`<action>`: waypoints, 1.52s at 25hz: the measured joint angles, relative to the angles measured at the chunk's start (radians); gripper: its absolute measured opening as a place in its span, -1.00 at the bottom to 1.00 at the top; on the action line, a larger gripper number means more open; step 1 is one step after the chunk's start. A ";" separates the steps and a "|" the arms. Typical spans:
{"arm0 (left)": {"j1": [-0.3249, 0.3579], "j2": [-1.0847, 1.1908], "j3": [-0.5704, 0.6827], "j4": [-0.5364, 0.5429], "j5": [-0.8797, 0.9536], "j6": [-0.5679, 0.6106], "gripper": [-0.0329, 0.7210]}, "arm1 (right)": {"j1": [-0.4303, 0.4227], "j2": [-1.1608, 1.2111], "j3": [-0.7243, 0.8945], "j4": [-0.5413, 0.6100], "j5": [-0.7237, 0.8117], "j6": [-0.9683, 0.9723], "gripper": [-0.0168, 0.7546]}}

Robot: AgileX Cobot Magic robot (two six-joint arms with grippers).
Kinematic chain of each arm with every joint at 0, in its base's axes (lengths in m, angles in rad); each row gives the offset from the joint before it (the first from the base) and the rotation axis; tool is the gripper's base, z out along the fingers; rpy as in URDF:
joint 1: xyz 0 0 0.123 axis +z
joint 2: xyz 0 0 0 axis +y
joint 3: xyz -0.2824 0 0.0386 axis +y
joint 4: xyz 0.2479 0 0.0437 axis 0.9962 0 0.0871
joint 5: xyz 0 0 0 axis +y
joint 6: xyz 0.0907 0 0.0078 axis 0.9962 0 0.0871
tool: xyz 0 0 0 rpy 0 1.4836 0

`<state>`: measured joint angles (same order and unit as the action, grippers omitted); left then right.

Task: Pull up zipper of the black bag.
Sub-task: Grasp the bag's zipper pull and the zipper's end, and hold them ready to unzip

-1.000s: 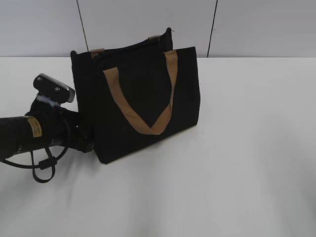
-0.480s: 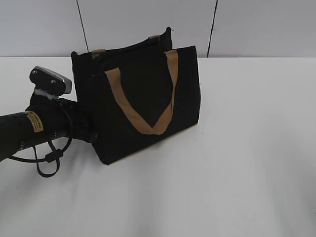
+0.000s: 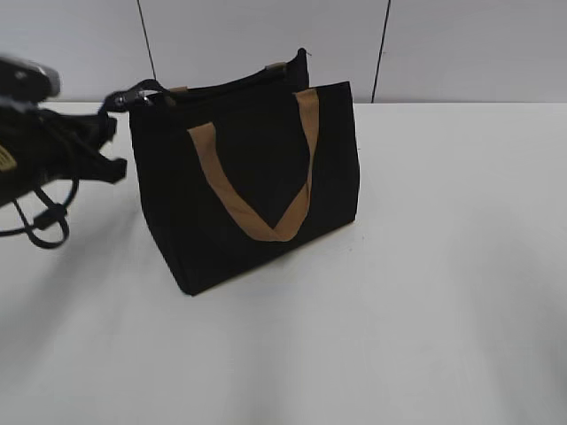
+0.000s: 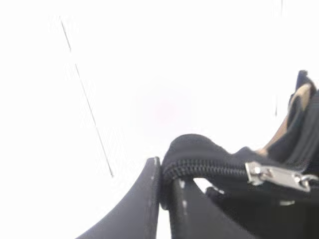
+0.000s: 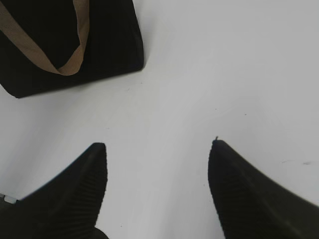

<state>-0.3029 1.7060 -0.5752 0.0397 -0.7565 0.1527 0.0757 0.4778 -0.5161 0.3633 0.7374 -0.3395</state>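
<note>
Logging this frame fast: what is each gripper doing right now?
Left gripper: shut on the zipper end of the black bag.
Right gripper: open, holding nothing, above the table.

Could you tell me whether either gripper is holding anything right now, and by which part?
The left gripper pinches the zipper tape's end at the black bag corner, not the metal pull tab. The right gripper is open, empty.
</note>
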 joint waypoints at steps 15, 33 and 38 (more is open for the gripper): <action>-0.045 -0.231 -0.089 0.037 0.081 0.032 -0.88 | 0.000 0.238 -0.002 0.539 -0.088 -0.653 0.30; -0.074 -0.232 -0.198 0.203 0.293 -0.108 -0.89 | 0.206 1.013 -0.515 1.042 0.073 -1.390 0.02; -0.074 -0.232 -0.198 0.206 0.298 -0.109 -0.89 | 0.288 1.183 -0.650 1.024 0.048 -1.391 -0.01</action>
<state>-0.3768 1.4742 -0.7729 0.2453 -0.4582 0.0441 0.3640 1.6609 -1.1663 1.3876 0.7851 -1.7300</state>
